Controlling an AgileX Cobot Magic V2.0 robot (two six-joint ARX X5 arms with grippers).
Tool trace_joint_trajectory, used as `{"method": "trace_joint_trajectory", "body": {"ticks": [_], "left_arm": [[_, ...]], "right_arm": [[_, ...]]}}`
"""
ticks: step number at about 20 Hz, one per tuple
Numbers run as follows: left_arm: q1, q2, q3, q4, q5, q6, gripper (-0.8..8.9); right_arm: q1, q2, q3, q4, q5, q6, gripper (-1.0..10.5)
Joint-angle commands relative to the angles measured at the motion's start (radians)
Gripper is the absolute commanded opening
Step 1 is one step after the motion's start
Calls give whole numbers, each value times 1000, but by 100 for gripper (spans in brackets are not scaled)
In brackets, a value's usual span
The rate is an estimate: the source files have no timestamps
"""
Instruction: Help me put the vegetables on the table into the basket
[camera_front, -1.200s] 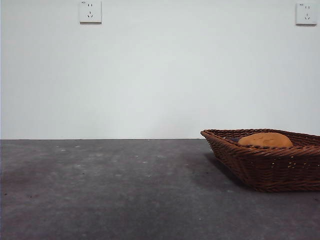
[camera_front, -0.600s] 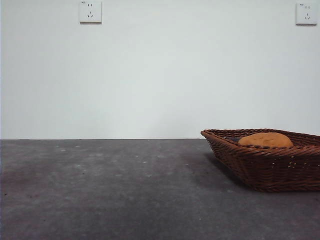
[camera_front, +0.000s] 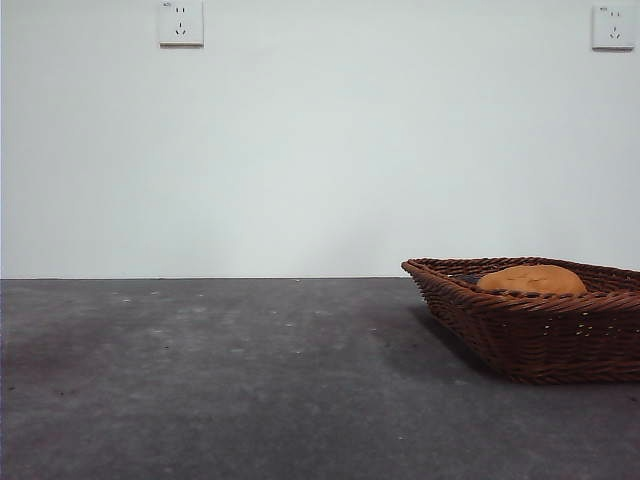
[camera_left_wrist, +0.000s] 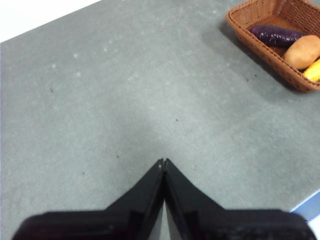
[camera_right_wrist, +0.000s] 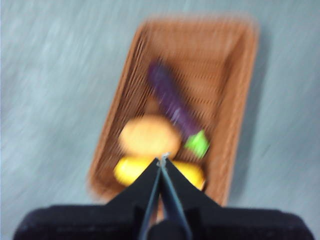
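While the dark grey speckled tabletop (camera_front: 220, 380) spreads wide, the reddish-brown woven wicker basket (camera_front: 540, 335) sits at its right. Inside lie the slim dark purple eggplant (camera_right_wrist: 172, 105), the rounded orange-brown potato (camera_front: 531, 279) and the yellow corn cob (camera_right_wrist: 131, 171). Both the left end effector (camera_left_wrist: 164, 162) and the right end effector (camera_right_wrist: 163, 160) have jaws pressed together, empty.

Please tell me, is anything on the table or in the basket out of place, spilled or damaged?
Nothing stands out. The potato, the corn cob and the eggplant all lie inside the basket, which sits flat on the table. The left gripper and the right gripper are shut and hold nothing.
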Motion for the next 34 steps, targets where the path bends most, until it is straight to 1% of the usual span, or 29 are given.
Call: {"method": "trace_joint_trajectory", "body": {"ticks": [1, 4, 6, 9, 11, 12, 14, 15, 16, 17, 18, 20, 22, 25, 29, 32, 34], "left_arm": [[3, 9, -4, 7, -3, 5, -4], [3, 26, -3, 2, -6, 7, -4], [3, 28, -3, 8, -3, -47, -4], [3, 25, -2, 76, -3, -50, -4], [1, 16, -2, 150, -3, -41, -4], [4, 5, -2, 212, -12, 0, -4], [40, -33, -4, 349, -8, 113, -4], [68, -60, -11, 411, 6, 153, -4], [110, -100, -31, 487, 51, 192, -4], [146, -137, -60, 552, 92, 214, -4], [183, -181, -103, 620, 111, 227, -4], [252, -272, -229, 756, 92, 268, -4], [303, -348, -364, 859, 95, 283, -4], [348, -450, -572, 931, 99, 238, -4], [371, -552, -869, 1040, 98, 127, -4], [383, -637, -1038, 1084, 98, 58, -4], [390, -688, -1125, 1091, 95, 29, -4]], "right_arm": [[0, 2, -1, 82, 18, -8, 2], [0, 2, -1, 171, 21, -8, 2], [0, 2, -1, 201, 21, -8, 2], [0, 2, -1, 210, 21, -8, 2], [0, 2, -1, 210, 21, -8, 2], [0, 2, -1, 209, 21, -8, 2], [0, 2, -1, 209, 21, -8, 2], [0, 2, -1, 209, 21, -8, 2], [0, 2, -1, 209, 21, -8, 2], [0, 2, -1, 209, 21, -8, 2], [0, 2, -1, 209, 21, -8, 2], [0, 3, -1, 209, 21, -8, 2], [0, 2, -1, 208, 21, -8, 2], [0, 3, -1, 209, 21, -8, 2], [0, 3, -1, 209, 21, -8, 2], [0, 3, -1, 209, 21, -8, 2], [0, 3, -1, 209, 21, -8, 2]]}}
